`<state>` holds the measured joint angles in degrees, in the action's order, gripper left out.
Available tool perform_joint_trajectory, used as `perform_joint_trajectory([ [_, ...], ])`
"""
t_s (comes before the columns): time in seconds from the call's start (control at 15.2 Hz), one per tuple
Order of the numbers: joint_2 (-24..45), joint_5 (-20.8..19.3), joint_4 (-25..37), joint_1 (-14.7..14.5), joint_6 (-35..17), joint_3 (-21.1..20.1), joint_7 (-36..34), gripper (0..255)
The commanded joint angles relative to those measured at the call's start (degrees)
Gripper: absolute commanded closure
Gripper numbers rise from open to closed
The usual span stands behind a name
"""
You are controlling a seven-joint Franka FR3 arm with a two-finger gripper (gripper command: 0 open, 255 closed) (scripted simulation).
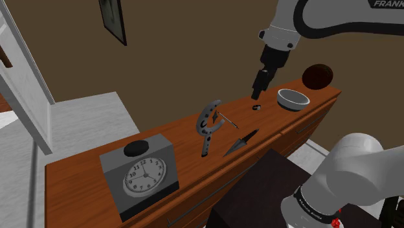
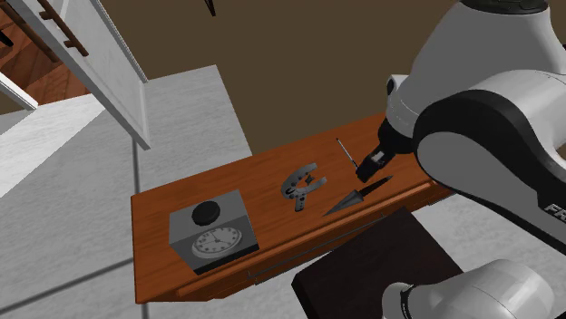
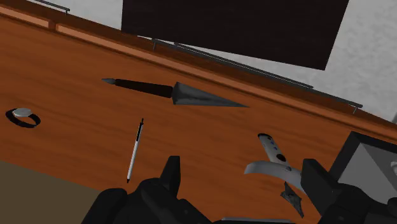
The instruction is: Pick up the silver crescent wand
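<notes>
The silver crescent wand lies on the wooden dresser top, between a grey clock and a dark dagger. It also lies mid-dresser in the second exterior view. My black gripper hangs in the air above the surface, off to the shoulder view's right of the wand, over a small ring. From the wrist camera the wand sits below, close to one finger. The gripper is open and touches nothing.
A grey box clock stands at the dresser's left end. A dark dagger lies near the front edge, a thin pen beside the wand. A white bowl and a dark brown ball stand at the right end.
</notes>
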<state>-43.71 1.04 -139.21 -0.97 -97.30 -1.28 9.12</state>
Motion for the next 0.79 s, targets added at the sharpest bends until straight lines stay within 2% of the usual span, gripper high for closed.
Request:
perform_joint_trajectory([
  [0.0,0.00,0.00,0.00,0.00,0.00,0.00,0.00,0],
  [0.4,13.03,7.07,6.57,-6.66,-3.53,3.34,11.67,0],
  [0.73,23.15,13.93,13.52,-11.79,-3.32,5.07,21.93,0],
])
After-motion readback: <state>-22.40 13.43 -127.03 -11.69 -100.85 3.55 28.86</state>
